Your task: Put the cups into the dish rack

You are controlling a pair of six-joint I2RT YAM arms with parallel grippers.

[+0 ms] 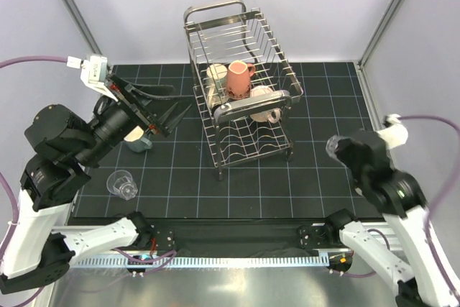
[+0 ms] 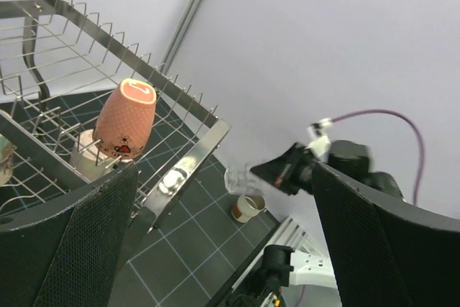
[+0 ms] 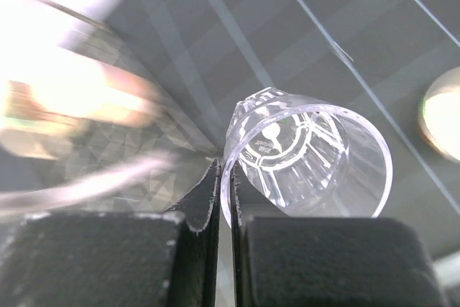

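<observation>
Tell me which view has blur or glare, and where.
Right wrist: the upper left is burnt out and smeared, yet the glass tumbler is sharp. Left wrist: the pink mug is crisp, the near fingers dark. Top external: evenly lit, with glints on the dish rack.

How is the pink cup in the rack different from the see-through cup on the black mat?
The pink mug is solid-coloured with a handle; the clear glass is see-through with none. The pink mug sits bottom-up in the dish rack; the clear glass is on the mat, outside it. Both are cups.
</observation>
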